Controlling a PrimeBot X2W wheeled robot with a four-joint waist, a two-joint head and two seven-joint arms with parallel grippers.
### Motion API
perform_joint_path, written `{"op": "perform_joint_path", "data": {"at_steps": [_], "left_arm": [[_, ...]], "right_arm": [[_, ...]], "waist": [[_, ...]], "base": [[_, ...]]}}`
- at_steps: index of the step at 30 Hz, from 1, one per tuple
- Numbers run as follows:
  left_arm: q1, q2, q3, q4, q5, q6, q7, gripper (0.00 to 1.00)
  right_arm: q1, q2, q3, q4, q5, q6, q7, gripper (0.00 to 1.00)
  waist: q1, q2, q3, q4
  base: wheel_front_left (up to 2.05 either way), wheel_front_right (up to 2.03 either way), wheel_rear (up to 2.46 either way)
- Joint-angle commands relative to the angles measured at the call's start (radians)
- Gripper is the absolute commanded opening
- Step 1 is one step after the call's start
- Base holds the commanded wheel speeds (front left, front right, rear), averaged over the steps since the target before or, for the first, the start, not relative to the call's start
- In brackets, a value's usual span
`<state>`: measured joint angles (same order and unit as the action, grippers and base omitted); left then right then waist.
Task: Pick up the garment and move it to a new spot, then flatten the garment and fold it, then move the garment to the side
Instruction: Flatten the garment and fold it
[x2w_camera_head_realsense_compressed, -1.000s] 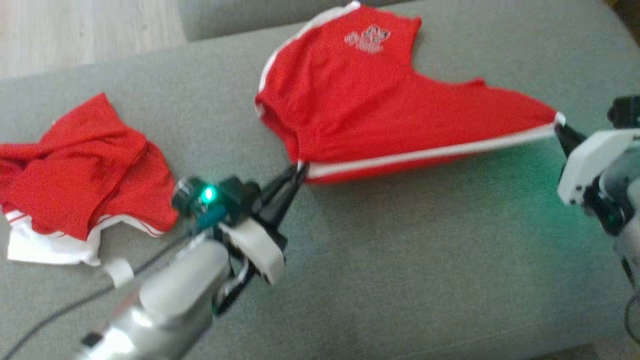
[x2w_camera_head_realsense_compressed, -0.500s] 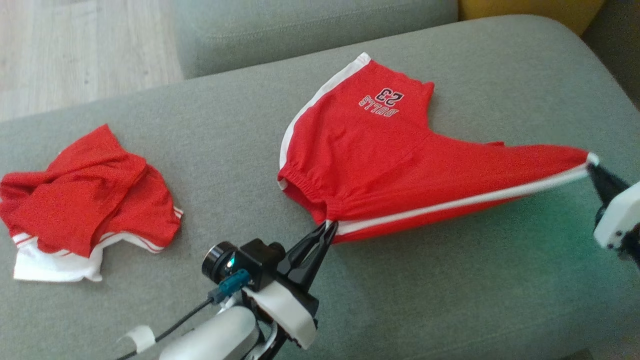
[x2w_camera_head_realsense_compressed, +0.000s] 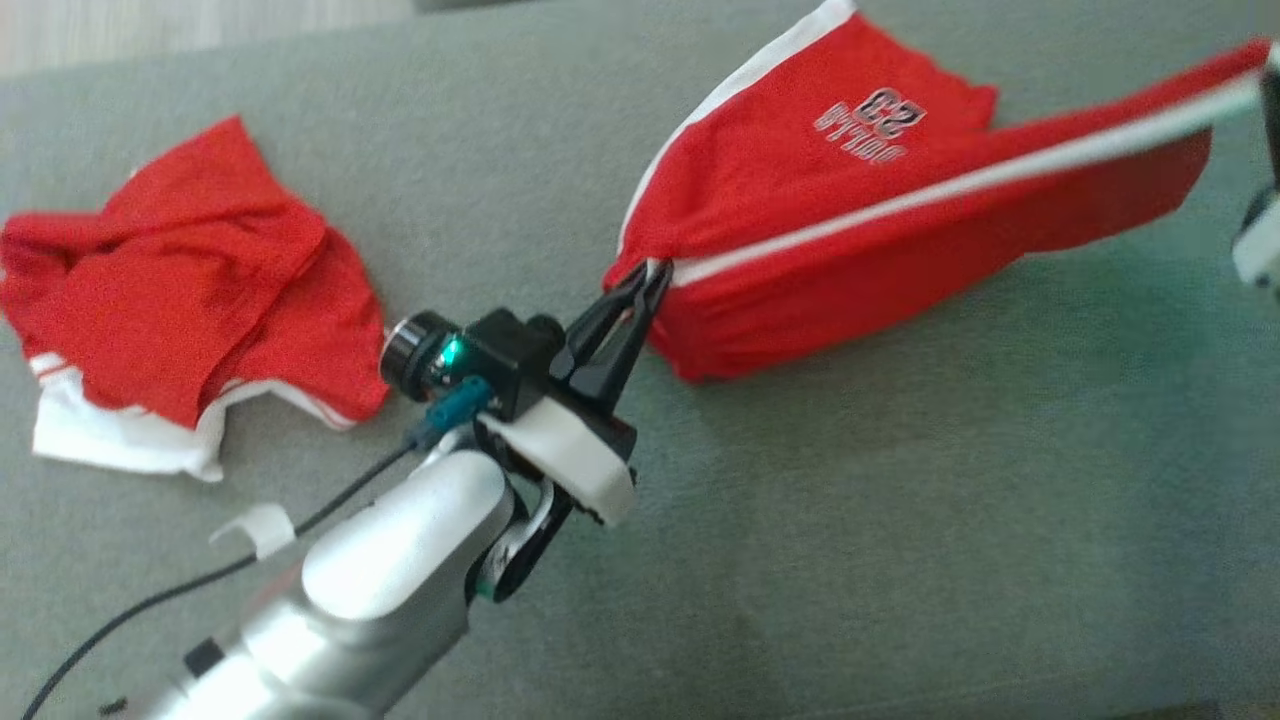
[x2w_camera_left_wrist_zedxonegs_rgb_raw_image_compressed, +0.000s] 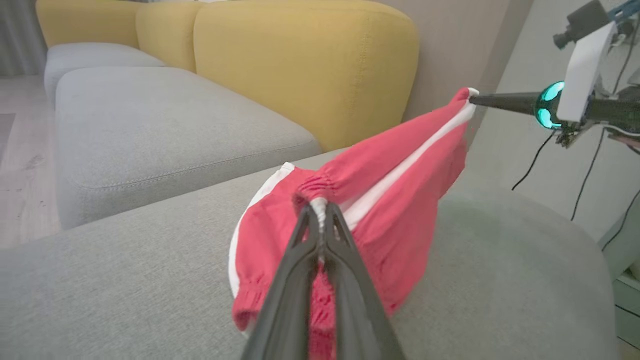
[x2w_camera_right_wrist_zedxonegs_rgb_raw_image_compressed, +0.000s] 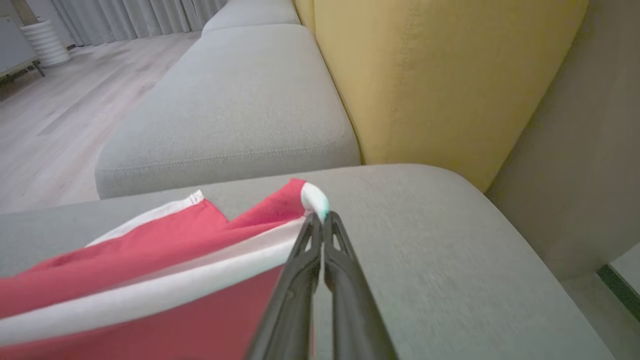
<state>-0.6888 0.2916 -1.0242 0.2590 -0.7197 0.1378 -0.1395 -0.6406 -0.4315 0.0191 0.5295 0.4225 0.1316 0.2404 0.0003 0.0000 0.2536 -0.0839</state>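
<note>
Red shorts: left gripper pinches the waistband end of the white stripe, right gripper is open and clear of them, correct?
No. The right gripper is shut on the red shorts too, pinching the stripe's other end; the right wrist view shows it. The left gripper does pinch the waistband end.

Crumpled red cloth (x2w_camera_head_realsense_compressed: 180, 290) on grey couch (x2w_camera_head_realsense_compressed: 850, 520)

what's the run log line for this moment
shorts: stretched taut, partly lifted | left fingers: shut on waistband | right fingers: shut on stripe end | second garment: crumpled on cushion
</note>
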Motion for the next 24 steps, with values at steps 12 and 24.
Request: {"op": "perform_joint_path", "data": {"at_steps": [12, 24], "left_arm": [[-0.151, -0.073, 0.040, 0.076, 0.023, -0.005, 0.000, 0.00], [-0.203, -0.148, 0.023, 0.147, 0.030, -0.027, -0.026, 0.40]], "right_arm": [[-0.290, 0.050, -0.013, 0.157, -0.154, -0.001, -0.034, 0.00], [-0.439, 0.022, -0.011, 0.347, -0.215, -0.001, -0.117, 0.84]], "waist": [[-0.0003, 0.0000, 0.178, 0.174], [-0.0003, 0.0000, 0.245, 0.245]], "base": [[0.00, 0.00, 0.00], [0.00, 0.00, 0.00]]}}
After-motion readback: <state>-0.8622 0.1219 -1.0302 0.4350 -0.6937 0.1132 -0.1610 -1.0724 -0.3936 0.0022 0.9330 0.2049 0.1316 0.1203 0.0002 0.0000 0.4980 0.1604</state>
